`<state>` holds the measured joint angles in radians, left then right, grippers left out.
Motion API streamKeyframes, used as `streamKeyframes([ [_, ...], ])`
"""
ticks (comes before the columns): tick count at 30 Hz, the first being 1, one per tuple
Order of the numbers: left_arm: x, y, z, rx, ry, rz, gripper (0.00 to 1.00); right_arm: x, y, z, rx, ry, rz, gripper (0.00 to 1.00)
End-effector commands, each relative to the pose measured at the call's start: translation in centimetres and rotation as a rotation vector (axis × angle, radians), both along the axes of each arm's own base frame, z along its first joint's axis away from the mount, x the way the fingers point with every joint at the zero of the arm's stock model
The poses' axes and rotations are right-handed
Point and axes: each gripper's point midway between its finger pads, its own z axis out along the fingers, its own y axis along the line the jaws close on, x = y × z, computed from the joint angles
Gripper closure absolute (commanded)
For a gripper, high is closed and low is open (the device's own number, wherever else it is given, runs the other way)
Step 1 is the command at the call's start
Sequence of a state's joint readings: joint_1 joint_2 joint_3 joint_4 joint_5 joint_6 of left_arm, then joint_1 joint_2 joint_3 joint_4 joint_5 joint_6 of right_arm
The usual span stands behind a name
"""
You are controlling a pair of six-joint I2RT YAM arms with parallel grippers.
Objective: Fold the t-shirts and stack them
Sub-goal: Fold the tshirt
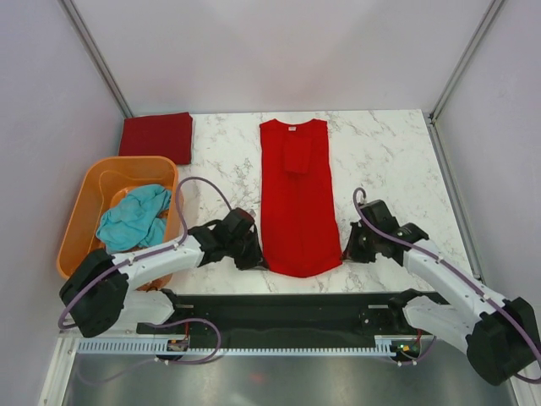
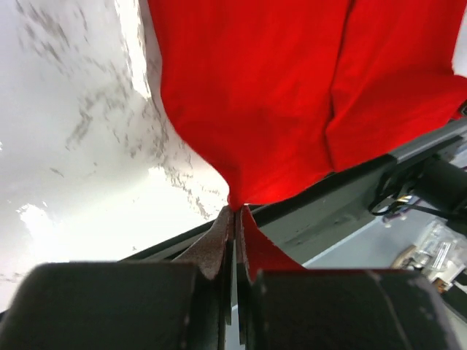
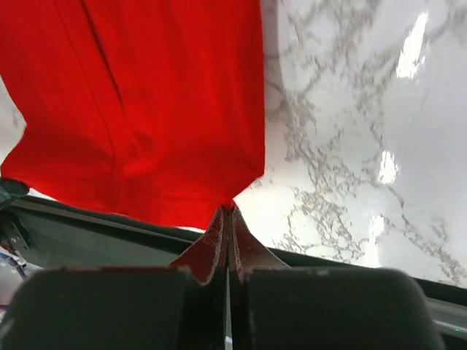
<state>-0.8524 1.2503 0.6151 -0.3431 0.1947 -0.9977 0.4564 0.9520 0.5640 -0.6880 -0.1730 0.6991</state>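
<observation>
Two corners of the red shirt [image 1: 296, 203] are in my grip. My left gripper [image 1: 256, 256] is shut tight on the lower left hem corner, and the left wrist view shows the cloth bunched into the closed tips [image 2: 235, 211]. My right gripper [image 1: 347, 251] is shut just as tight on the lower right corner [image 3: 228, 211].

The red shirt lies flat as a narrow strip down the centre of the table [image 1: 380, 161], with its collar and white label [image 1: 292, 128] toward the top of the frame. The maroon shirt [image 1: 156, 135] sits folded at the upper left. The teal shirt [image 1: 133, 218] is crumpled in the basket [image 1: 127, 162] at the left.

As I judge it, the step in hand is the fold of hem up to about the middle of the shirt. To do it well I should raise both corners together and level, just high enough that the hem clears the cloth beneath. I should keep the hem lightly taut between my two grippers so it does not sag or twist.

Then I carry it straight toward the top of the frame, without drifting sideways, and lay it square across the middle of the shirt. I should open both grippers at once. A lopsided pull could skew the strip or undo the turned-in sides.
</observation>
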Motion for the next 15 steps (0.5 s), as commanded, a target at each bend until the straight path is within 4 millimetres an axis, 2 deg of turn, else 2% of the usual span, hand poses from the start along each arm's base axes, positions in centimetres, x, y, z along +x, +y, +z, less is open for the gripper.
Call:
streamKeyframes([
  [1,2.7,-0.5,2.2,-0.060,-0.046,-0.029,0.98,4.4,0.9,3.1,-0.035,-0.136,0.032,1.00],
  [3,4.7,-0.1,3.1,-0.089,-0.051,-0.006,0.98,5.6,1.4,3.0,-0.052,-0.122,0.048,1.00],
  [4,5.5,-0.3,3.8,-0.106,-0.066,-0.021,0.98,7.0,2.0,4.2,-0.043,-0.161,0.058,1.00],
  [6,7.5,0.3,3.9,-0.108,-0.065,0.011,0.98,8.4,2.3,3.9,-0.069,-0.150,0.067,1.00],
  [7,8.7,0.1,4.8,-0.117,-0.096,0.003,0.98,9.8,2.8,5.1,-0.069,-0.188,0.078,1.00],
  [9,10.5,0.1,4.4,-0.108,-0.093,0.011,0.98,11.6,2.8,4.6,-0.093,-0.176,0.072,1.00],
  [10,11.9,-0.5,5.7,-0.128,-0.131,-0.008,0.98,13.1,3.3,5.8,-0.078,-0.206,0.074,1.00],
  [11,12.9,-0.5,5.8,-0.129,-0.136,-0.007,0.98,14.1,3.2,5.0,-0.091,-0.188,0.081,1.00],
  [12,13.7,-0.7,5.2,-0.121,-0.123,-0.017,0.98,15.6,3.6,6.1,-0.083,-0.216,0.083,1.00],
  [13,15.1,-1.2,6.2,-0.135,-0.158,-0.033,0.98,16.3,3.7,6.3,-0.082,-0.217,0.087,1.00],
  [14,16.1,-0.9,6.5,-0.144,-0.159,-0.024,0.98,17.2,3.3,5.5,-0.098,-0.200,0.085,1.00],
  [15,16.9,-0.8,6.0,-0.137,-0.151,-0.017,0.98,18.6,3.4,6.7,-0.092,-0.230,0.075,1.00],
])
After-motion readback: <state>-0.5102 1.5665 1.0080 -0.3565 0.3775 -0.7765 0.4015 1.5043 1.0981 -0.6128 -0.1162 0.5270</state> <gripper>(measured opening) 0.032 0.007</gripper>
